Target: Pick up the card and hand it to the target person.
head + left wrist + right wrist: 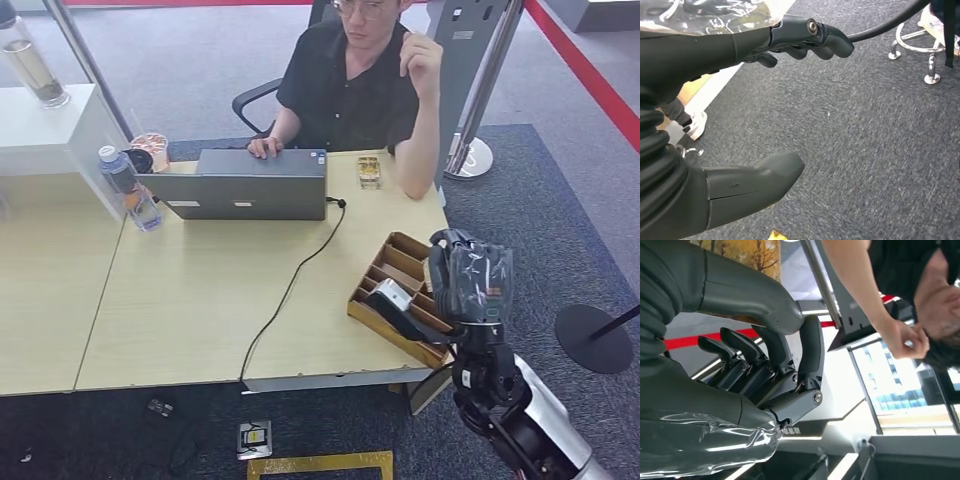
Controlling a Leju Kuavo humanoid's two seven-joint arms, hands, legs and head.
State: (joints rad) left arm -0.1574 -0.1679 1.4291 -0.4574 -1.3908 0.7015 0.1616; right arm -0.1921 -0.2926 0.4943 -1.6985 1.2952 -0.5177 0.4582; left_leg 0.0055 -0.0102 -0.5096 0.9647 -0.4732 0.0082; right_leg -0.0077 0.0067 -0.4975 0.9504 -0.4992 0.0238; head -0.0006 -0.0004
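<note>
My right hand (469, 282) hangs over the cardboard tray (395, 262) at the counter's (196, 300) right front corner, thumb and fingers pinching the card. My left hand (753, 115) hangs over the carpet, fingers apart, grasping nothing. I might knock the tray off the edge. The person (355, 85) sits at the far edge.

The head view is evenly and brightly lit, with only soft shadows cast on the surface (189, 300); glare is seen on the plastic wrap over the right hand (472, 280); the right wrist view is overexposed at the windows (900, 385); the left wrist view is dimmer, the carpet (874, 150) slightly blurred.
</note>
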